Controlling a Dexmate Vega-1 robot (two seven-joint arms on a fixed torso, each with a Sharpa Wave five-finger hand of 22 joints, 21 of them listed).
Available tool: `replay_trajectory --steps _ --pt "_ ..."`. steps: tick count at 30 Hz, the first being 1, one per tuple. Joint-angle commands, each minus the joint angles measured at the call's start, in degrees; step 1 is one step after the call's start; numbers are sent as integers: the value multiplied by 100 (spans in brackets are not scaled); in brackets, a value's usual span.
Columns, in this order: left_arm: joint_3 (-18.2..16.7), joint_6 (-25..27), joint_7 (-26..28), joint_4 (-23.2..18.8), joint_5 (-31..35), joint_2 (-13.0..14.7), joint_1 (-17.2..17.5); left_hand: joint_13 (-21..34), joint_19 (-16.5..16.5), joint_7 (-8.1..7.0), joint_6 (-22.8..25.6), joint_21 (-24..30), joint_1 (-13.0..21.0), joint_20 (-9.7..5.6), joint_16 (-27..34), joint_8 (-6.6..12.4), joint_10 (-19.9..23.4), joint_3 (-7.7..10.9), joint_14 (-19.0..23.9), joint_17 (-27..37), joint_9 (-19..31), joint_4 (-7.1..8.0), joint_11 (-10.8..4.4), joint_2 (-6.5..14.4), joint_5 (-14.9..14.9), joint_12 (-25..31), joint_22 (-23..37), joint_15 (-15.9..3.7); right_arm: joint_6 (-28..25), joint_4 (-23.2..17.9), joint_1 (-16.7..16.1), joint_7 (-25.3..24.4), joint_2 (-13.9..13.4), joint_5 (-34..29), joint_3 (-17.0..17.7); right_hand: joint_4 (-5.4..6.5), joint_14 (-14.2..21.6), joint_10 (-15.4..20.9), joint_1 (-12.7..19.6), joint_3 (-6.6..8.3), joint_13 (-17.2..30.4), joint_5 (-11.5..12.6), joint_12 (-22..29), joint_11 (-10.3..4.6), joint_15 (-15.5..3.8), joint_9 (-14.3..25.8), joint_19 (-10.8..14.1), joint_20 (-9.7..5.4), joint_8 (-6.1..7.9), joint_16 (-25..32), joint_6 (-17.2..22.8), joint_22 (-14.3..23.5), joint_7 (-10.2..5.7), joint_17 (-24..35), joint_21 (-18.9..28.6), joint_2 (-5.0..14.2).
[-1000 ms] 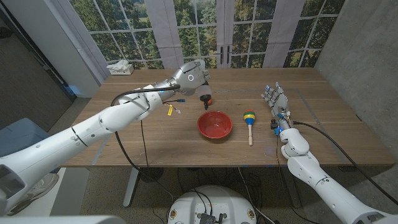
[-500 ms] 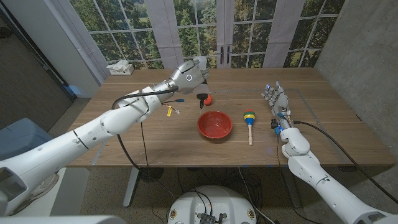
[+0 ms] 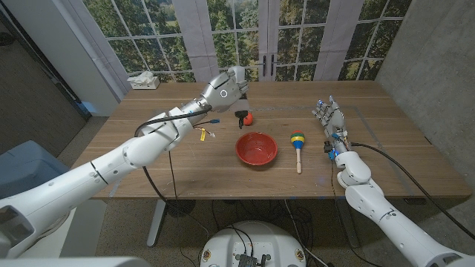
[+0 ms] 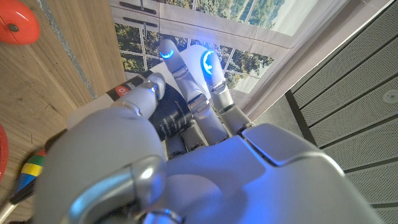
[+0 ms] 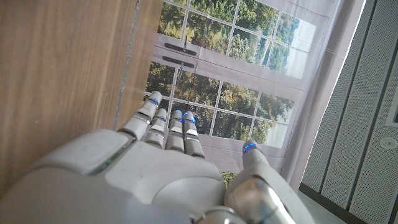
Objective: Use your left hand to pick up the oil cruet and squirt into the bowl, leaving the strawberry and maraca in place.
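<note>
Beyond the round red bowl (image 3: 256, 148), the left hand (image 3: 226, 89) is gripping a black-labelled oil cruet (image 4: 163, 116), presumably readying a squirt, while the open-fingered right hand (image 3: 331, 119) is waiting aside.

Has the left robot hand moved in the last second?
Yes. The left robot hand has risen slightly, staying near the strawberry, beyond the red bowl.
</note>
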Motion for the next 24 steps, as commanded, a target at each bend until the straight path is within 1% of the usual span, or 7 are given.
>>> replay_trajectory --steps 1,6,8,10,15,18,24 --pt "-98 588 149 139 -164 -234 308 -16 53 2 60 35 -17 -847 -22 -6 127 -19 57 3 -6 -24 6 -40 -19 43 -4 -127 -86 -125 -33 -13 -80 -46 0 -14 13 42 -12 6 26 8 -13 5 10 10 67 4 -4 -36 8 33 -36 14 -28 36" --pt "-141 926 292 277 -446 -463 470 -37 43 5 69 26 -40 -839 -24 -18 145 -35 64 7 -21 -13 6 -47 -32 48 -20 -125 -170 -202 -47 -10 -122 -32 -3 -16 10 44 -15 3 26 8 -13 7 13 10 65 9 -1 -40 14 33 -40 13 -35 33" --pt "-152 990 323 306 -588 -507 521 -46 39 10 73 23 -50 -836 -22 -22 156 -41 70 12 -27 -7 6 -47 -36 52 -27 -124 -202 -236 -51 -15 -147 -45 -5 -17 9 44 -16 3 26 8 -13 4 16 10 66 9 -2 -42 13 33 -42 13 -37 33" --pt "-168 1092 343 333 -726 -577 583 -78 24 21 71 -8 -123 -814 -35 -46 166 -60 65 13 -48 51 6 -22 -48 53 -64 -121 -235 -277 -61 -48 -166 -69 -4 -18 10 42 -17 2 26 8 -14 7 21 10 69 6 -2 -43 12 33 -39 13 -38 32" --pt "-243 1289 558 384 -1276 -769 738 -116 20 18 88 -26 -186 -810 -56 -67 160 -66 51 12 -71 85 5 12 -52 48 -104 -119 -315 -361 -75 -49 -213 -73 -10 -20 12 42 -19 0 26 8 -15 4 16 10 70 8 -2 -45 12 34 -42 12 -45 32" --pt "-255 1446 707 429 -1488 -895 813 -132 31 17 101 -26 -213 -807 -53 -73 163 -70 59 21 -80 99 6 24 -54 49 -119 -118 -373 -431 -91 -89 -242 -92 -7 -22 13 43 -19 0 26 8 -14 10 14 10 74 6 -3 -46 10 34 -43 12 -46 33" --pt "-338 1519 940 417 -2197 -1051 942 -161 42 44 128 -38 -273 -801 -56 -83 186 -78 66 31 -98 126 9 40 -58 57 -153 -116 -442 -528 -113 -121 -300 -133 -6 -23 14 49 -20 0 26 8 -13 8 10 10 74 8 -2 -48 11 34 -43 12 -51 35"
